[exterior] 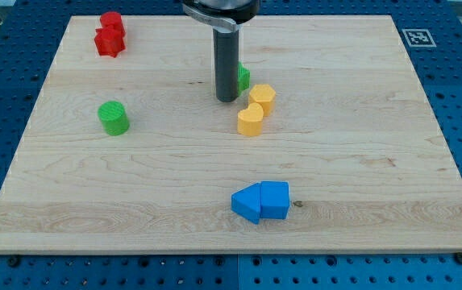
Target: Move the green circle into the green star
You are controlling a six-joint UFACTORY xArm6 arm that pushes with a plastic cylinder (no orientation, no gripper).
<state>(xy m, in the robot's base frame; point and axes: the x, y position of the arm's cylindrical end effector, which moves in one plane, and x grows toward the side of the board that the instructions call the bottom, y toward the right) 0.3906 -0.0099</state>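
Note:
The green circle stands on the wooden board at the view's left. The green star is near the top middle, mostly hidden behind my rod; only its right edge shows. My tip rests on the board just left of and below the green star, touching or nearly touching it. The tip is far to the right of the green circle.
Two red blocks sit together at the top left. A yellow hexagon and a yellow heart-like block lie just right of my tip. Two blue blocks sit together at the bottom middle. The board's edge meets a blue perforated table.

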